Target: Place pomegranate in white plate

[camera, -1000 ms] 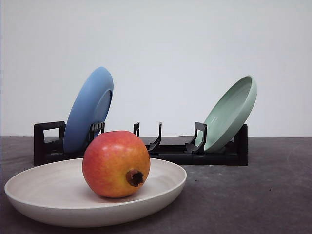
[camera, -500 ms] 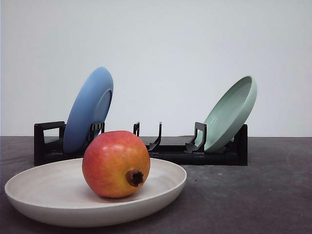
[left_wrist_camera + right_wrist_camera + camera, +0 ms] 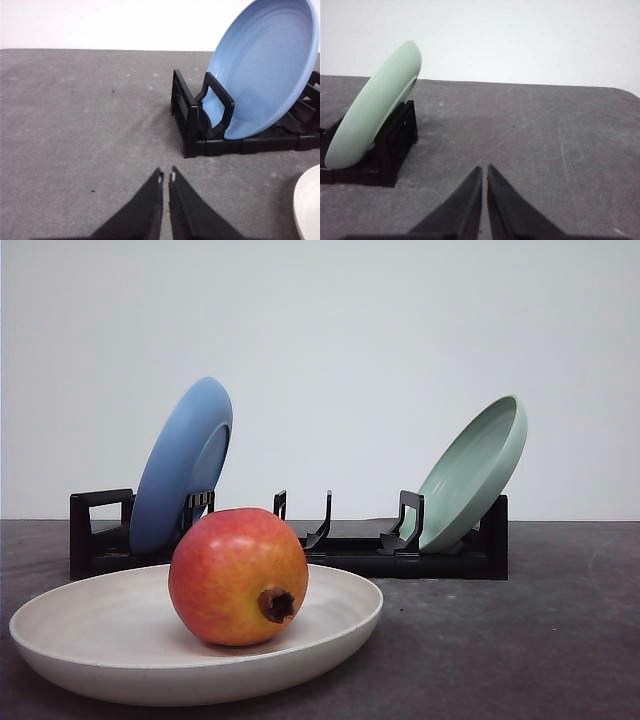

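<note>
The pomegranate [image 3: 238, 576], red shading to yellow-orange with a dark crown stub facing the camera, rests inside the white plate [image 3: 90, 635] at the front left of the table. In the left wrist view my left gripper [image 3: 165, 177] is shut with nothing between its fingers, over bare grey table, and a sliver of the white plate [image 3: 309, 205] shows at the frame's edge. My right gripper [image 3: 484, 170] is also shut and empty over bare table, apart from the fruit.
A black dish rack [image 3: 350, 545] stands behind the white plate. A blue plate [image 3: 180, 465] leans in its left end and a pale green plate [image 3: 475, 470] in its right end. Open grey table lies right of the white plate.
</note>
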You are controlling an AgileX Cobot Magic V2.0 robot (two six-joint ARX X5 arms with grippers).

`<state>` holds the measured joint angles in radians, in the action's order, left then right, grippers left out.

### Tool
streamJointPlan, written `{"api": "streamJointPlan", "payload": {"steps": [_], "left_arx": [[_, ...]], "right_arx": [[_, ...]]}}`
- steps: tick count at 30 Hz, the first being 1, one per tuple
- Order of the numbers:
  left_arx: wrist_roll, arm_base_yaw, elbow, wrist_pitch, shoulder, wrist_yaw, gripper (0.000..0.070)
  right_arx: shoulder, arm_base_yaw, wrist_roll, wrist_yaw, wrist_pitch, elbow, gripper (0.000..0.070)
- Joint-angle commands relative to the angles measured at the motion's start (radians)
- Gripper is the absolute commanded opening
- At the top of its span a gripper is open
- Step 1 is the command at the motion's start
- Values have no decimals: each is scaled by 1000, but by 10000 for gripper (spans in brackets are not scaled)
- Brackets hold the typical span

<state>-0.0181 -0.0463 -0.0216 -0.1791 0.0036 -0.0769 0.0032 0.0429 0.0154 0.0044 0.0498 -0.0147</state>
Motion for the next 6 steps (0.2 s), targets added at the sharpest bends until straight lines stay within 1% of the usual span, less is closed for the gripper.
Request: {"api": "streamJointPlan", "payload": {"steps": [1, 6], "left_arx": [[9, 0, 10, -5, -1, 2, 0], [9, 0, 10, -5, -1, 2, 0]], "right_arx": [[0, -1, 10, 4, -10, 4, 14], [0, -1, 10, 4, -10, 4, 14]]}}
